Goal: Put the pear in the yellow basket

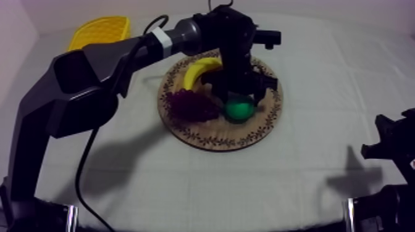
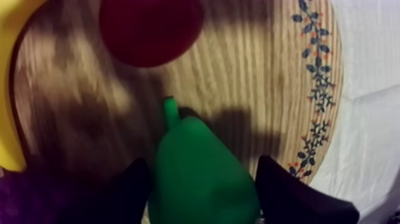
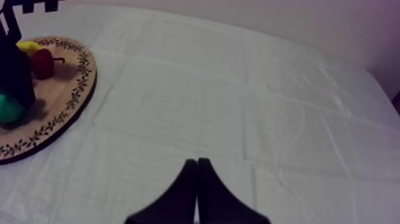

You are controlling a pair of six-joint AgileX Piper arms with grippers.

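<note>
Left wrist view: left end effector (image 2: 202,165) open around the pear (image 2: 199,182) (stem toward the small red fruit (image 2: 149,27)).

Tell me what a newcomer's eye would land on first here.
The left hand is down on the round wooden board mid-table, open round the green pear. Around it lie a banana, a bunch of grapes and a small red fruit. The yellow basket sits at the far left corner.

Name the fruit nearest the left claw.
The pear: green, it sits inside the left claw, whose fingers stand open on both its sides. The banana, grapes and small red fruit lie clear.
</note>
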